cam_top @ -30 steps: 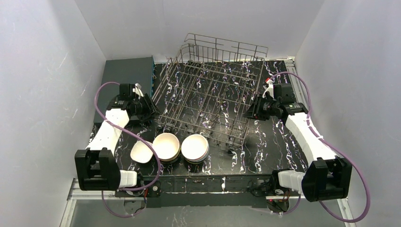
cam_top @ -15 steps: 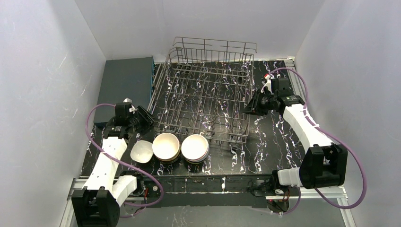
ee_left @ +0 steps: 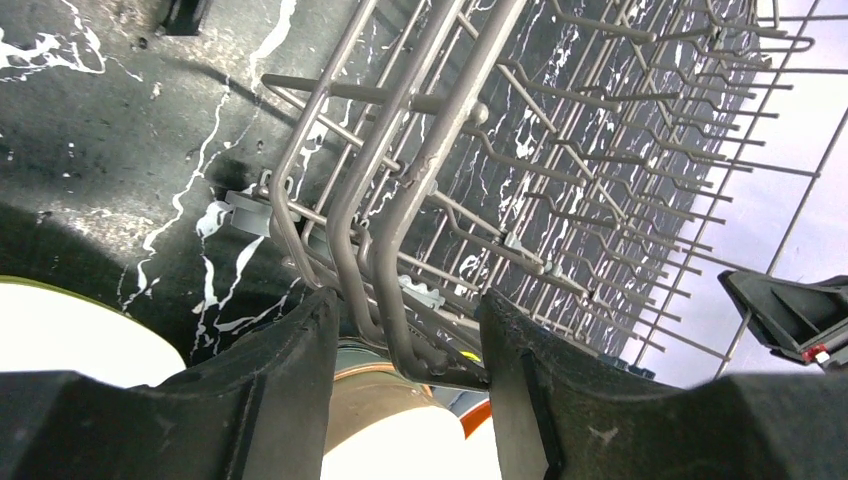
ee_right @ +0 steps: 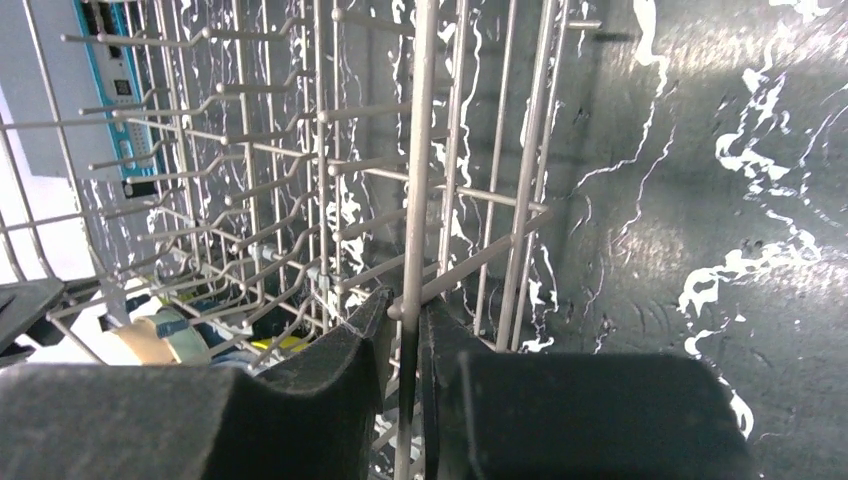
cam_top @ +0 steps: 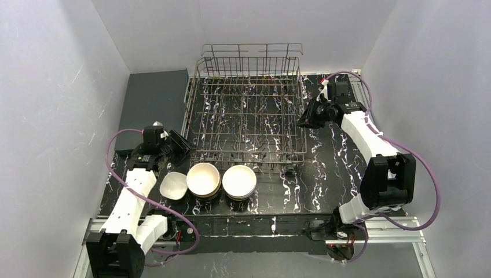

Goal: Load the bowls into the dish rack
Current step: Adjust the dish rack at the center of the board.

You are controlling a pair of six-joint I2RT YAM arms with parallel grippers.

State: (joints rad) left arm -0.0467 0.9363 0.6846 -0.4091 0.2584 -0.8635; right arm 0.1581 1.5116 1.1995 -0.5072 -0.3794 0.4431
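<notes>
Silver wire fills both of my wrist views. The dish rack (cam_top: 249, 152), a square basket of thin round rods with raised sides and rows of upright tines, sits flat in the upper middle of the overhead picture on the black, white-veined table (cam_top: 336, 168). My left gripper (cam_top: 179, 148) is at the rack's lower-left corner. In the left wrist view its matte black fingers (ee_left: 290, 390) stand partly apart, and a bundle of bent rim rods fills the space between them and meets both inner faces, so it is clamped on that corner. My right gripper (cam_top: 305, 119) is at the rack's right side. Its fingers (ee_right: 330, 370) are almost together, pinching the long level rail of the side wall in the narrow slot between them. The bowls (cam_top: 203, 179) lie outside the rack, in a row just below its lower edge. A small white bowl (cam_top: 173, 185) sits tipped at the left, just beside a middle stack (cam_top: 203, 174) with a cream inside, and a second stack (cam_top: 238, 180) stands to its right. Beneath my left fingers the wrist view shows a smooth pale interior (ee_left: 60, 335) with a lime edge at lower left and a glossy orange rim (ee_left: 470, 415) at bottom centre. A flat dark grey slab (cam_top: 153, 101) lies at the upper left, beside the rack.
</notes>
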